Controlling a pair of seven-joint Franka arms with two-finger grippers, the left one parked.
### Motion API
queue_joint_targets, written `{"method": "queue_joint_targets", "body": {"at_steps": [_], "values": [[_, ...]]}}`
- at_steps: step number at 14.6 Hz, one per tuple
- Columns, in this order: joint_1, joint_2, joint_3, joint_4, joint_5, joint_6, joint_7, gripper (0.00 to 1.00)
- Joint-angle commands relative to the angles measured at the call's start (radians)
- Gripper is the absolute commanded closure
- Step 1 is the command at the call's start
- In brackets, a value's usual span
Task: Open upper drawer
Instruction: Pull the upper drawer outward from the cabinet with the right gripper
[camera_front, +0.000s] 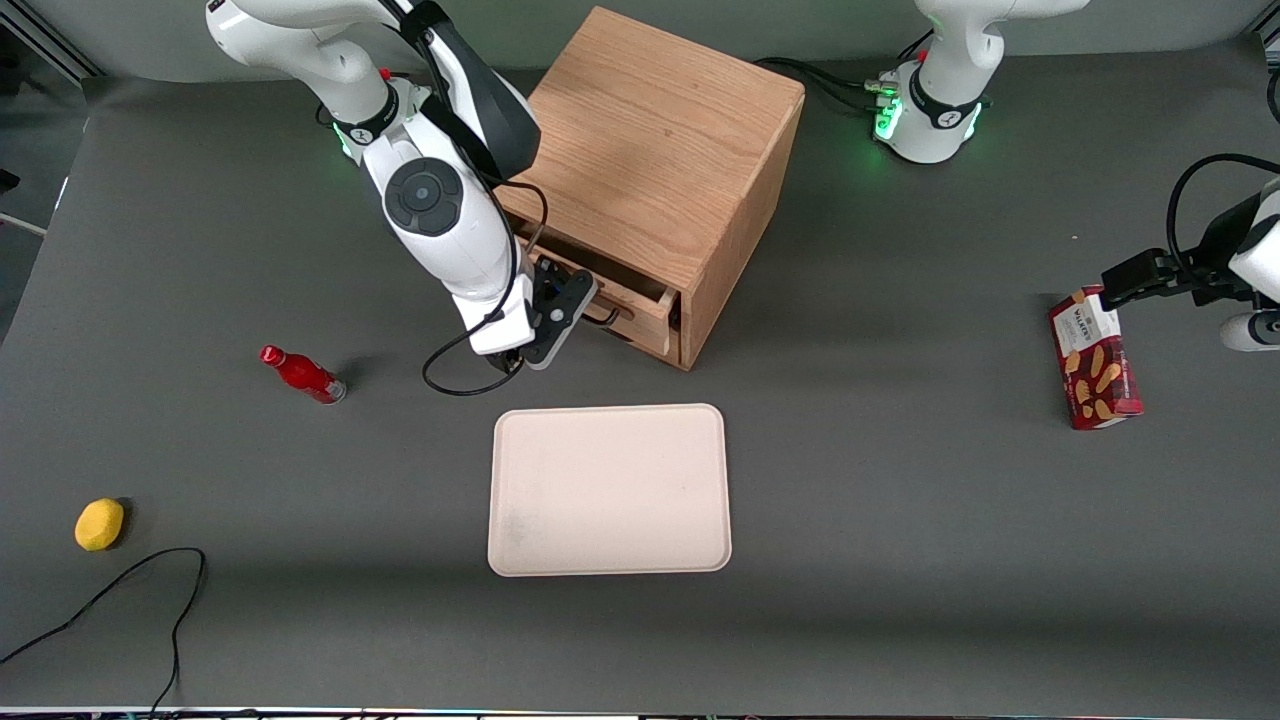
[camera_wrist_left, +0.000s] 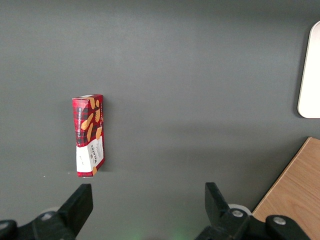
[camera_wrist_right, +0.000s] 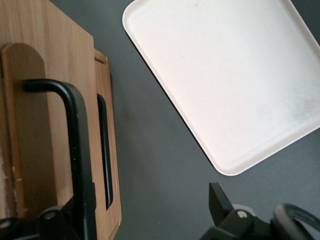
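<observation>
**Ana:** Two drawers are sitting in that wooden cabinet (camera_front: 650, 150), one above the other. Which one is the arm working on?

**Ben:** It is working on the upper drawer (camera_front: 648, 318), on the cabinet face that is turning toward the tray (camera_front: 610, 412). The cabinet is standing farther from the front camera than the tray is. The gripper (camera_wrist_right: 132, 205) is hovering right in front of that drawer, with its fingers (camera_wrist_right: 217, 200) spreading wide and gripping nothing. The drawer's black handle (camera_wrist_right: 75, 140) is lying between them, close to one finger.

**Ana:** How far along is it looking?

**Ben:** I am judging it as barely begun. The upper drawer is sticking out a little past the lower drawer (camera_wrist_right: 103, 75), so it seems to be slightly open. Closing on the handle and pulling the drawer well out is what I am counting as left.

**Ana:** And what are you counting on the table?

**Ben:** I am counting one cabinet, two drawers and two black handles, the second being the lower handle (camera_wrist_right: 105, 150). I am also counting one pale tray, with nothing on it. One red bottle (camera_front: 302, 373) and one yellow fruit (camera_front: 99, 524) are lying toward the working arm's end. One biscuit box (camera_front: 1095, 360) is lying toward the parked arm's end.
</observation>
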Motion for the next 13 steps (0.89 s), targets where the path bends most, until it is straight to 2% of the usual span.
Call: {"method": "queue_joint_targets", "body": {"at_steps": [1,13], "values": [[-0.013,0.022,-0.003,0.023,-0.011,0.011,-0.021,0.0],[-0.031,0.101,-0.05,0.15,-0.008,-0.038,-0.04,0.0]]}}
